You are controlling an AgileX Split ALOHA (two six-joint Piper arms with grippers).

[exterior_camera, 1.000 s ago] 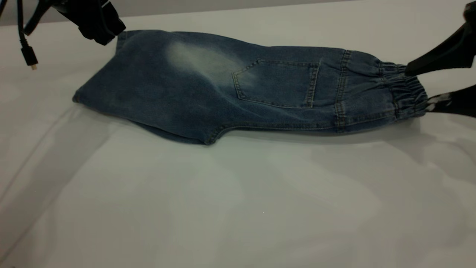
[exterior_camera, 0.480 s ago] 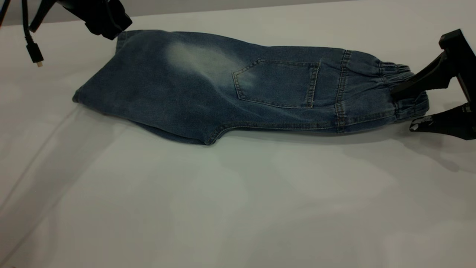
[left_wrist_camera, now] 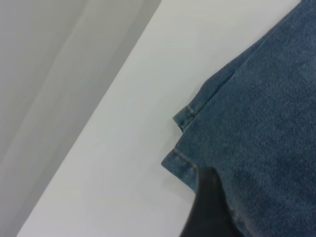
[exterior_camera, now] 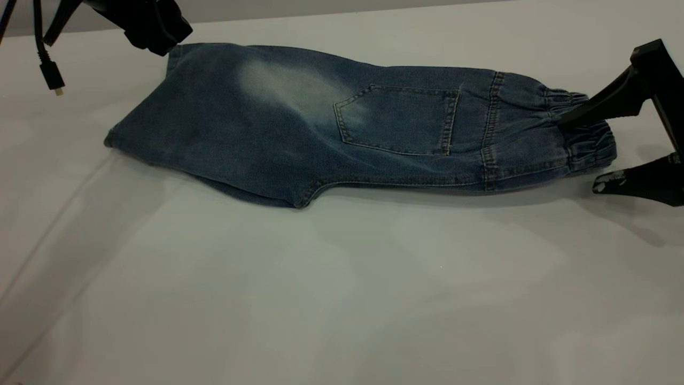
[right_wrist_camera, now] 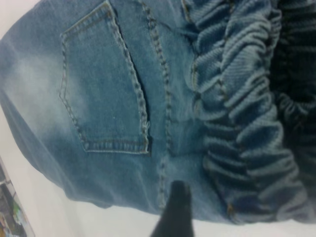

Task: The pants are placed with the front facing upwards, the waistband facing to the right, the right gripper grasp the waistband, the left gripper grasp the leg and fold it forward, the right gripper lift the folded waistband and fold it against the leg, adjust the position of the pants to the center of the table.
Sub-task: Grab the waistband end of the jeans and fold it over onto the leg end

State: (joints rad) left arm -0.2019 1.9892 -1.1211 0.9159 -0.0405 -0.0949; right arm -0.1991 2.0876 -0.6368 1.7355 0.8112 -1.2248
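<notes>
The pants lie folded lengthwise on the table, patch pocket up and leg end to the left. The ruched waistband is at the right end. My right gripper is open around the waistband, one finger lying over it and the other low beside it on the table. In the right wrist view, one finger shows against the pants next to the waistband. My left gripper hovers at the far corner of the leg hem.
A black cable with a plug dangles from the left arm over the table's back left. The table's far edge runs close behind the leg hem. Bare tabletop stretches in front of the pants.
My right gripper has come in over the waistband with its jaws spread wider, the lower finger dropping to the table. The left gripper has shifted slightly right at the hem corner.
</notes>
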